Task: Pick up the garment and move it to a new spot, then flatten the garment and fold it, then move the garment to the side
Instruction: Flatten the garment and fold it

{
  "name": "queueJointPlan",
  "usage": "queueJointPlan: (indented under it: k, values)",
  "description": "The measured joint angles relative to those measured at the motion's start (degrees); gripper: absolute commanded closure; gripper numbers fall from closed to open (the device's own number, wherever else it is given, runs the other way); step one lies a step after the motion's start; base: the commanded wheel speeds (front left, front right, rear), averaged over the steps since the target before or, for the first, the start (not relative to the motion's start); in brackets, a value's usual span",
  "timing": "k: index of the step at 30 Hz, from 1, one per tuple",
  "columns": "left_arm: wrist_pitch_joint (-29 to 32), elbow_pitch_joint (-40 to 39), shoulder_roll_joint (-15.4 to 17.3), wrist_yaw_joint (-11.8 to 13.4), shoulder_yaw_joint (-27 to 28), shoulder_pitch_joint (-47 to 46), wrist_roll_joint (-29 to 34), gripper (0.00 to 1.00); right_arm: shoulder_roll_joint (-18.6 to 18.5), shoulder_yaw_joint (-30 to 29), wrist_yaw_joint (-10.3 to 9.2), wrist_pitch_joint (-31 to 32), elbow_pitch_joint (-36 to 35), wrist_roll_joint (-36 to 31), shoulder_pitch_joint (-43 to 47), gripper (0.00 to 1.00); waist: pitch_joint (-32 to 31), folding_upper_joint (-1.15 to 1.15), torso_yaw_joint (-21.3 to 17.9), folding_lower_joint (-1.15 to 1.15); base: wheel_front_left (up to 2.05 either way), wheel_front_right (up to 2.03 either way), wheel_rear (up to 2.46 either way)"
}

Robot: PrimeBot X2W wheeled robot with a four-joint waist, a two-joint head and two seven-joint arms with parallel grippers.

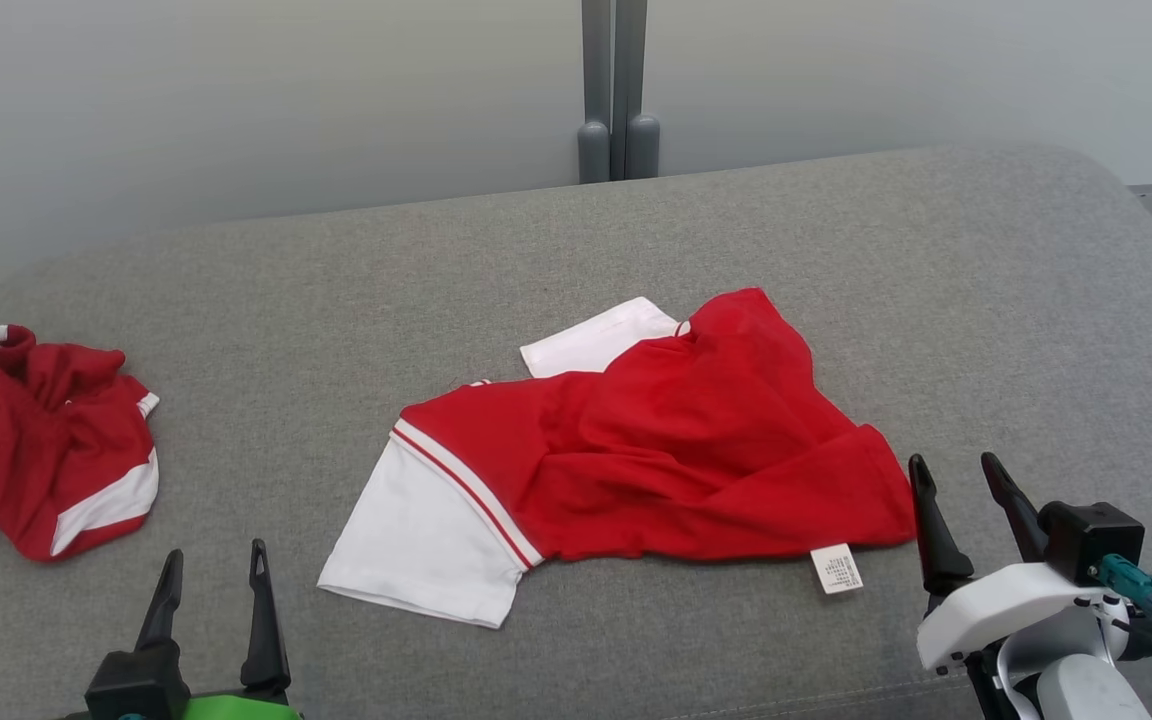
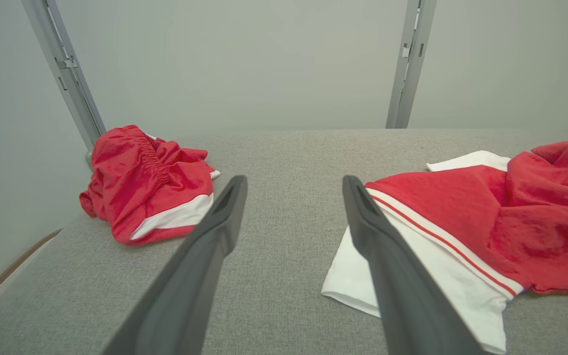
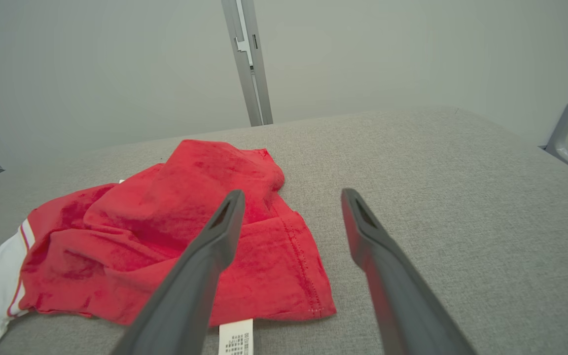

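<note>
Head view: grey cushion [image 1: 836, 240], bearing one red-and-white T-shirt [image 1: 676, 450], crumpled, at the cushion's middle, its white label [image 1: 839, 568] toward the cushion's near edge. Red-and-white shorts [image 1: 36, 430], bunched, at the cushion's left edge. Left gripper [image 1: 216, 550] and right gripper [image 1: 952, 460]: fingers spread, empty, at the cushion's near edge.

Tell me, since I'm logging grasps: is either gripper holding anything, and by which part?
Nothing is held: left gripper and right gripper are both open and empty, the red-and-white shirt lying on the cushion.

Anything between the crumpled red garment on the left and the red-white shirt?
No. Head view shows bare grey cushion between the crumpled garment and the shirt.
</note>
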Motion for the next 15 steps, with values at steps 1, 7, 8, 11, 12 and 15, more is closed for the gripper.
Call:
queueJointPlan:
  k: [1, 7, 8, 11, 12, 15]
  values:
    - [0.00, 0.10, -0.02, -0.03, -0.05, -0.01, -0.03, 0.00, 0.00, 0.00, 0.00, 0.04, 0.09, 0.00, -0.06, 0.00, 0.01, 0.00, -0.01, 0.00, 0.00, 0.00, 0.00]
    - [0.00, 1.71, -0.07, -1.75, -0.69, -0.57, -1.04, 0.00, -0.11, 0.20, 0.00, 1.34, 0.82, 0.00, -0.13, 0.00, 0.05, 0.00, -0.20, 0.00, 0.00, 0.00, 0.00]
    - [0.00, 2.14, -0.07, -2.03, -1.01, -0.92, -1.36, 0.00, -0.13, 0.32, 0.00, 1.76, 1.02, 0.00, -0.15, 0.00, 0.10, 0.00, -0.23, 0.00, 0.00, 0.00, 0.00]
    - [0.82, 4.39, -0.08, -3.32, -2.10, -1.62, -2.56, 0.00, -0.38, 0.74, 0.01, 3.30, 2.38, 0.30, -0.29, 0.00, 0.36, 0.00, -0.28, 0.00, 0.00, 0.00, 0.00]
    - [1.03, 5.43, -0.01, -3.70, -2.42, -1.96, -2.72, 0.00, -0.63, 0.93, 0.00, 3.82, 3.12, 0.53, -0.50, 0.00, 0.49, 0.00, -0.30, 0.00, 0.00, 0.00, 0.00]
    - [1.52, 9.61, 0.14, -4.75, -3.31, -3.77, -4.22, 0.00, -1.78, 1.53, 0.00, 4.79, 5.89, 0.45, -1.60, 0.00, 1.01, 0.00, -0.44, 0.00, 0.00, 0.00, 0.00]
